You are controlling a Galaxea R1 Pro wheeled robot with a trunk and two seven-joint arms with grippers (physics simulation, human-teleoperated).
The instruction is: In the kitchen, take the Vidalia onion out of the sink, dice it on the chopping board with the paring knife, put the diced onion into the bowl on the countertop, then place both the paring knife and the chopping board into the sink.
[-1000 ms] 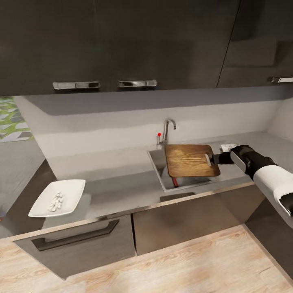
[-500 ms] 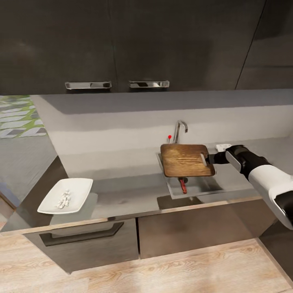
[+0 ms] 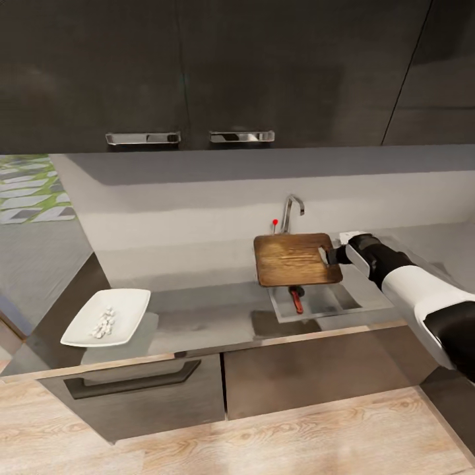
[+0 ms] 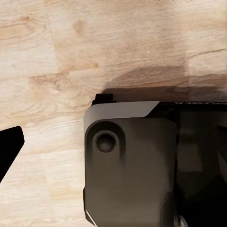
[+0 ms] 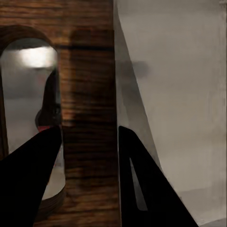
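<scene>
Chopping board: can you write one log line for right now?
right tool: shut on chopping board | board: held over sink | paring knife: in sink

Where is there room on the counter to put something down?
The counter lies bare between the bowl and the sink. It is crowded at the sink: the right gripper holds the board over it, with the knife lying inside.

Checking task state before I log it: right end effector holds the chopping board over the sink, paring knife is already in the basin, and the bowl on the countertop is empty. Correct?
One error: the bowl is not empty. The head view shows small pale diced onion pieces in it. The rest stands: the right end effector grips the chopping board by its handle end above the sink, and the paring knife lies in the basin.
</scene>
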